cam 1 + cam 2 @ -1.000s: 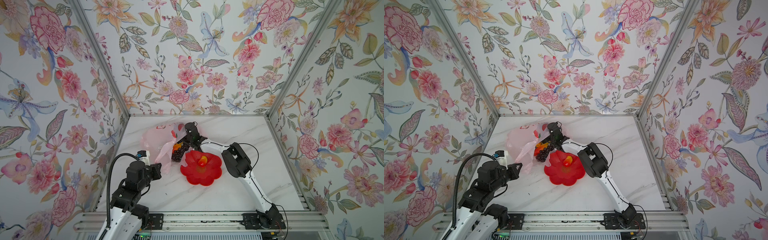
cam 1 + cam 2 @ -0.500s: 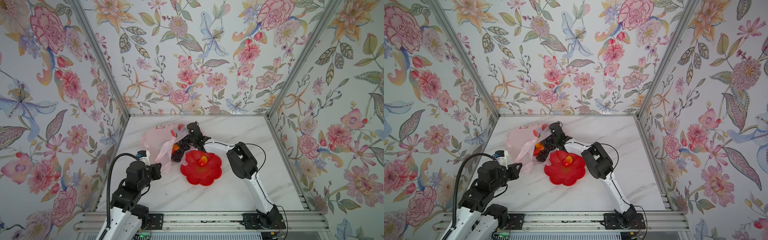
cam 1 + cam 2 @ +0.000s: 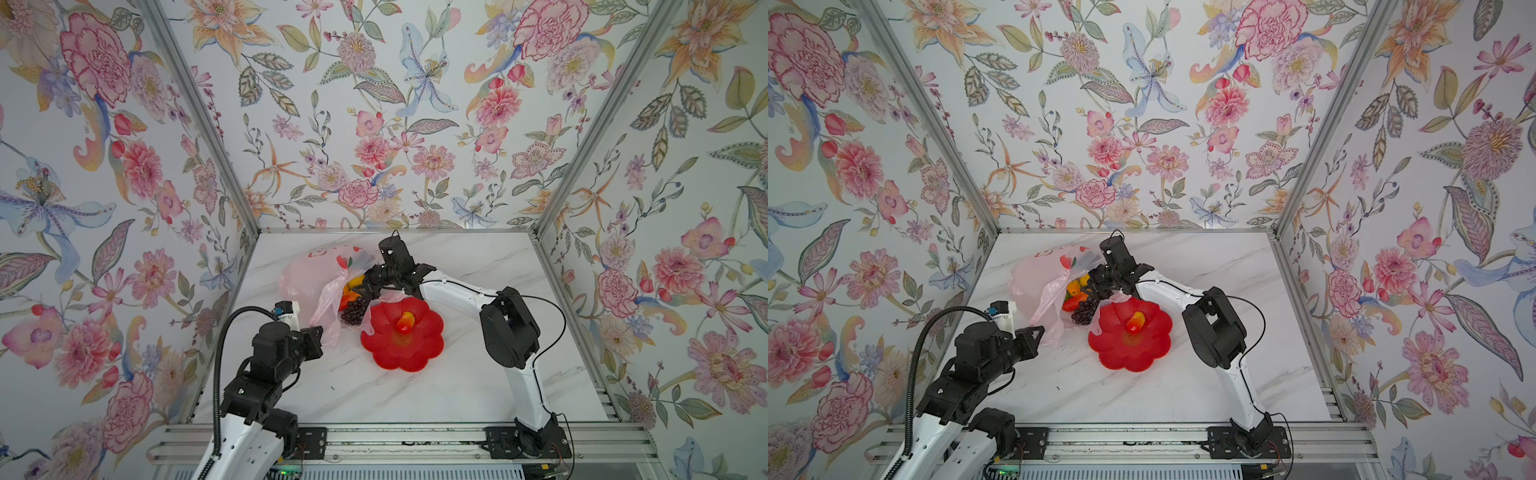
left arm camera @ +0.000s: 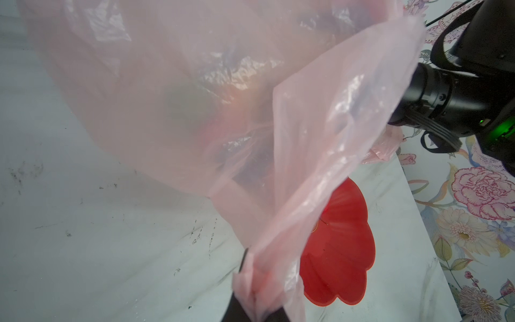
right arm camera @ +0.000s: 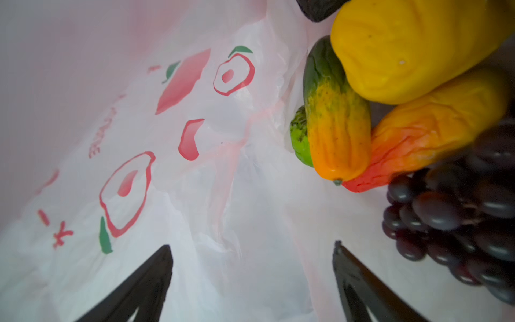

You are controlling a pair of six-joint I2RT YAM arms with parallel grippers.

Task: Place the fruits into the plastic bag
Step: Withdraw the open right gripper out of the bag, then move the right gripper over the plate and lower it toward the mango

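One plastic bag (image 3: 307, 276) (image 3: 1034, 278) lies on the white marbled surface (image 3: 415, 395), towards the back and left of centre in both top views. Its mouth faces the one red flower-shaped plate (image 3: 399, 353) (image 3: 1125, 353) just in front of it.

Two arms work here. The left gripper (image 3: 318, 334) (image 3: 1037, 332) has its fingers (image 4: 245, 259) clamped together on one handle loop of the bag and holds it up off the surface. In the left wrist view the pink film (image 4: 195, 97) bunches between them.

The right gripper (image 3: 365, 286) (image 3: 1094, 286) reaches into the bag's mouth. Its two fingers (image 5: 156, 267) stand well apart with nothing between them, over the printed plastic (image 5: 167, 139).

In the right wrist view six fruits crowd together just beside that gripper:
- One yellow lumpy fruit (image 5: 404, 50)
- Two mangoes, one green to orange (image 5: 334, 120) and one yellow to red (image 5: 432, 133)
- One green bumpy ball (image 5: 299, 136), half hidden behind the first mango
- One dark purple grape bunch (image 5: 459, 217)
- One blackish avocado (image 5: 320, 8), only its edge in view

The fruits touch each other. The grape bunch (image 3: 355, 311) (image 3: 1084, 311) lies nearest the plate, at the bag's opening.

A third mango (image 3: 405, 322) (image 3: 1136, 322) sits alone on the plate, near its middle, apart from the bag.
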